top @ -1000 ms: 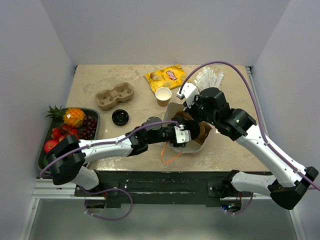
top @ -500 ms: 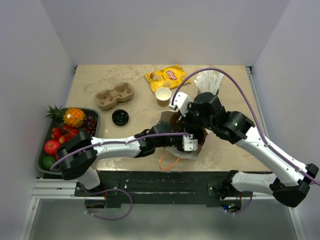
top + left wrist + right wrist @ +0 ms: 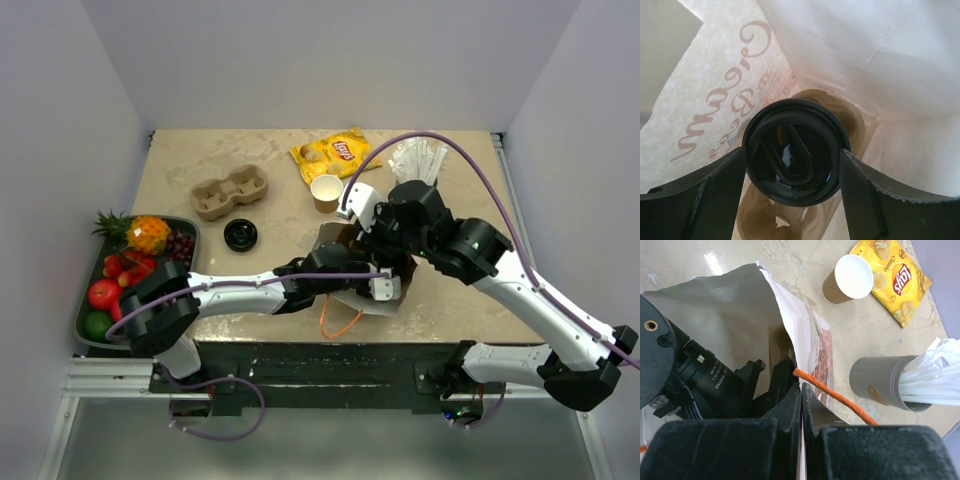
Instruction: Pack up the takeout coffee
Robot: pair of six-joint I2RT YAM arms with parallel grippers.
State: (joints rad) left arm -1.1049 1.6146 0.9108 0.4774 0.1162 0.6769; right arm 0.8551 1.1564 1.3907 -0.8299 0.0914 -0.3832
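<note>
My left gripper [image 3: 794, 162] is inside the white paper bag [image 3: 865, 60] and is shut on a cup topped with a black lid [image 3: 795, 145]; the lid hides the cup's body. It hangs over a tan pulp carrier [image 3: 765, 220] at the bag's bottom. In the top view the left gripper [image 3: 380, 286] is in the bag [image 3: 345, 300]. My right gripper [image 3: 801, 390] is shut on the bag's rim [image 3: 790, 315] beside its orange handle [image 3: 835, 397]. A second tan cup [image 3: 326, 192], open, stands behind the bag, and a loose black lid [image 3: 240, 235] lies to the left.
An empty pulp carrier [image 3: 230, 192] lies at the back left. A yellow chip bag [image 3: 333, 153] lies behind the open cup. A grey cup of straws [image 3: 885, 382] stands right of the bag. A fruit tray [image 3: 190, 235] sits at the left edge.
My left gripper has pushed further right and deeper into the bag with the lidded cup. My right gripper has shifted left with the bag's rim and then held.
</note>
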